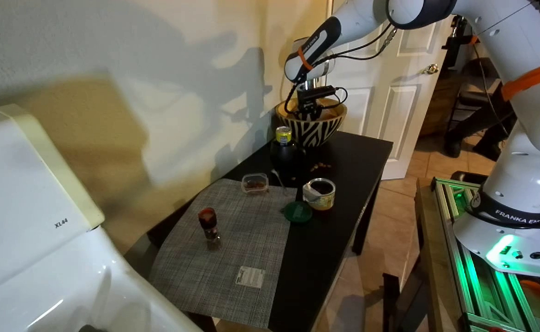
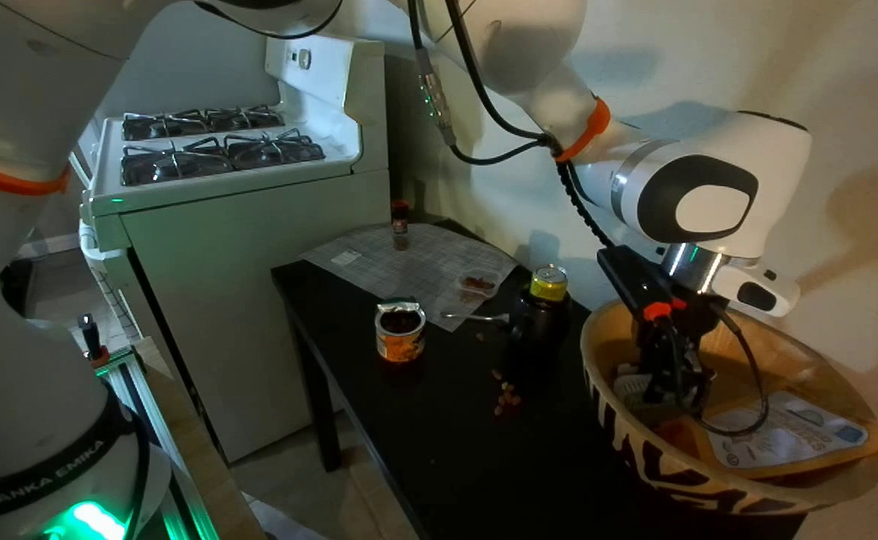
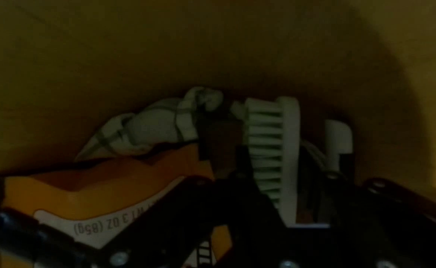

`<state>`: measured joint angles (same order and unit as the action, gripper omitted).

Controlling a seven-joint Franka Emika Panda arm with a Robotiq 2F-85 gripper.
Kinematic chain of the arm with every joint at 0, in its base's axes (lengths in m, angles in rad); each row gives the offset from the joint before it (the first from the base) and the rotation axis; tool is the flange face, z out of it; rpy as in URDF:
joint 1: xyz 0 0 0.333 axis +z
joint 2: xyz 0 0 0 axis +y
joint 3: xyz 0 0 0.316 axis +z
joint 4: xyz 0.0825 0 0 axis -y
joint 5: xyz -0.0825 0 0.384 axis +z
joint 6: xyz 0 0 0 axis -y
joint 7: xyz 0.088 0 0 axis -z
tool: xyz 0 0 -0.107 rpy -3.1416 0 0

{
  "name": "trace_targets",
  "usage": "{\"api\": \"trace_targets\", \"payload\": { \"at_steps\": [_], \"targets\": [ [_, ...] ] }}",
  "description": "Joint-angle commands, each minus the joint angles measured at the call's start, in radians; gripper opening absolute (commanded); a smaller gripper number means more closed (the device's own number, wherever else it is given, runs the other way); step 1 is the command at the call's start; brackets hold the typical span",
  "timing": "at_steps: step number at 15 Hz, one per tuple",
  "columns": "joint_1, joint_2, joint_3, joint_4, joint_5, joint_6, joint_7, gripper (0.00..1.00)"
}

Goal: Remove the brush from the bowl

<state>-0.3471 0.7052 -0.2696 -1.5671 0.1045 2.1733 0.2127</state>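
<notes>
Brush (image 3: 291,156): inside the bowl (image 1: 318,133), white with pale bristles, and tipped onto its side as far as we can see.
Brush's long axis: up and down the wrist view, bristles facing left there, its far end reaching past the fingers (image 3: 244,169).
Fingers: one dark tip stands at the bristle side and the other seems to be just beside the back, so the brush lies in between. They stand partly open; whether they press on it, we can't make out in this dim light.
Coming move: we judge it turns on that straddle; squeezing works across the narrow width, and bristles may give, so we want a firm hold before a straight lift.
Checked cloth (image 3: 158,123): near the brush's far end, left of it in that view; it could snag.
Orange packet (image 3: 128,182): farther left and lower there, partly hidden behind the fingers' dark base.
Arm (image 1: 362,25): the only one, bent over the bowl in both exterior views.
Tabletop (image 1: 357,152): carries the bowl, with a can (image 1: 283,134) and dark mug (image 1: 284,159) near it, so we'd clear the rim before any sideways swing.
</notes>
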Motion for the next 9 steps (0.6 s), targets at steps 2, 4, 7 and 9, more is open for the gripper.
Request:
{"api": "trace_targets", "payload": {
  "at_steps": [2,4,7,9],
  "targets": [
    [0.013,-0.131,0.009,-0.114,0.08,0.024,0.097,0.08],
    [0.037,-0.202,-0.001,-0.184,0.096,0.04,0.162,0.08],
    [0.068,-0.334,-0.034,-0.323,0.081,0.116,0.272,0.08],
    [0.081,-0.419,-0.055,-0.412,0.072,0.19,0.319,0.08]
  ]
}}
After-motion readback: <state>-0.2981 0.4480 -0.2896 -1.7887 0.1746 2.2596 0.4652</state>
